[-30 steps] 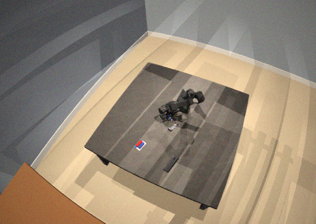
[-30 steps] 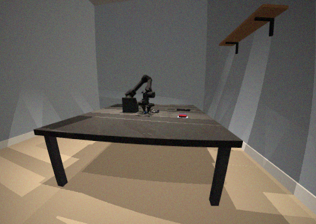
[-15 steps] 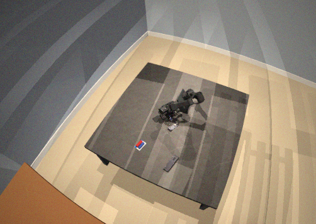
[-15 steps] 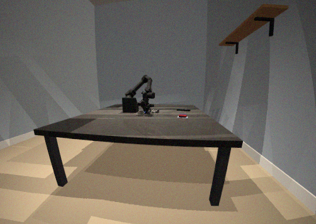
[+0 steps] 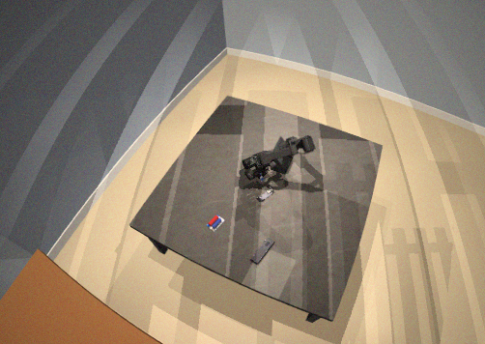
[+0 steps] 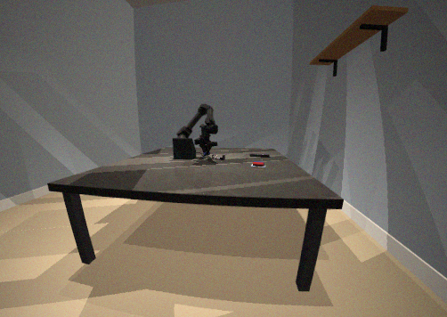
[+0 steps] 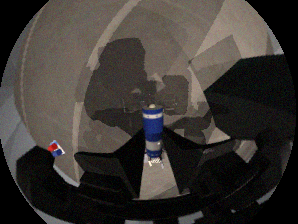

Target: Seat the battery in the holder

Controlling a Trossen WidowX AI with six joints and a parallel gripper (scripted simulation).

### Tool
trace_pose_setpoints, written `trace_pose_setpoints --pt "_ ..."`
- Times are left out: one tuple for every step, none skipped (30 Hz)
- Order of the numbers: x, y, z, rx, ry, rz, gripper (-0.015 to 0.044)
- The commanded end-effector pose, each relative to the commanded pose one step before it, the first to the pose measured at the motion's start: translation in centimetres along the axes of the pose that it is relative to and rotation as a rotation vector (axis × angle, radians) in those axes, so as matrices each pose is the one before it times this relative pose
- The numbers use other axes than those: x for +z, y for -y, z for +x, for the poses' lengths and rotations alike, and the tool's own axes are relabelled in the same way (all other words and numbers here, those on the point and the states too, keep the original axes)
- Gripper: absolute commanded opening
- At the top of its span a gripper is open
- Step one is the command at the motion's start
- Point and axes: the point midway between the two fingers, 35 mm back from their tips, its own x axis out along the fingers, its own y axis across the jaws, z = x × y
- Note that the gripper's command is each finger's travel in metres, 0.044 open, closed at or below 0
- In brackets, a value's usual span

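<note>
A blue battery (image 7: 152, 124) with a pale band stands between my fingers in the wrist view; it shows as a small blue spot in the overhead view (image 5: 261, 179). My gripper (image 7: 153, 129) (image 5: 260, 176) (image 6: 205, 152) is shut on the battery, low over the dark table (image 5: 195, 164), near the arm's base. The small light-coloured holder (image 5: 265, 194) (image 6: 223, 158) lies on the table a short way in front of the gripper, apart from it. Its spring and lip are too small to make out.
A red and blue block on a white card (image 5: 214, 222) (image 6: 258, 164) (image 7: 56, 149) lies toward the table's left front. A flat black bar (image 5: 262, 251) (image 6: 259, 155) lies near the front edge. A wooden shelf (image 6: 355, 33) hangs on the wall.
</note>
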Motion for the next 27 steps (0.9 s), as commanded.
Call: trace_pose_setpoints --pt "-0.178 -0.059 -1.108 0.00193 0.00416 -0.0165 0.0077" --pt "-0.047 -0.031 -0.017 0.00008 0.00006 -0.0094 0.0077" --pt "-0.140 -0.094 -0.051 0.00024 0.00017 -0.0282 0.0077" --pt "-0.232 -0.160 -0.084 0.00037 0.00028 -0.0470 0.0077" --pt "-0.279 -0.205 -0.102 0.00042 0.00032 -0.0574 0.0077" --pt "-0.272 -0.216 -0.101 0.00038 0.00030 -0.0574 0.0077" --pt "-0.267 -0.228 -0.102 0.00027 0.00069 -0.0574 0.0077" --pt "-0.260 -0.239 -0.101 0.00021 0.00065 -0.0574 0.0077" --pt "-0.252 -0.250 -0.100 0.00017 0.00061 -0.0574 0.0077" --pt "-0.243 -0.261 -0.100 0.00012 0.00057 -0.0574 0.0077" --pt "-0.234 -0.272 -0.099 0.00008 0.00053 -0.0574 0.0077" --pt "-0.226 -0.282 -0.098 0.00003 0.00053 -0.0578 0.0077" --pt "-0.216 -0.293 -0.098 0.00000 0.00049 -0.0579 0.0077" --pt "-0.205 -0.303 -0.097 -0.00003 0.00043 -0.0579 0.0077" --pt "-0.194 -0.312 -0.096 -0.00005 0.00038 -0.0579 0.0077" --pt "-0.183 -0.321 -0.095 -0.00007 0.00033 -0.0579 0.0077" --pt "-0.170 -0.330 -0.093 -0.00005 0.00022 -0.0581 0.0077" --pt "-0.157 -0.338 -0.093 -0.00005 0.00017 -0.0581 0.0077" --pt "-0.145 -0.346 -0.092 -0.00005 0.00012 -0.0582 0.0077" --pt "-0.131 -0.353 -0.091 -0.00004 0.00006 -0.0582 0.0077" --pt "-0.117 -0.360 -0.090 -0.00003 0.00001 -0.0582 0.0077" --pt "-0.103 -0.369 -0.090 -0.00019 0.00009 -0.0582 0.0077" --pt "-0.089 -0.374 -0.089 -0.00018 0.00003 -0.0583 0.0077" --pt "-0.074 -0.380 -0.088 -0.00016 -0.00003 -0.0583 0.0077" --pt "-0.059 -0.384 -0.087 -0.00013 -0.00008 -0.0583 0.0077" --pt "-0.043 -0.388 -0.086 -0.00010 -0.00013 -0.0583 0.0077" --pt "-0.026 -0.395 -0.085 -0.00036 -0.00008 -0.0583 0.0077"
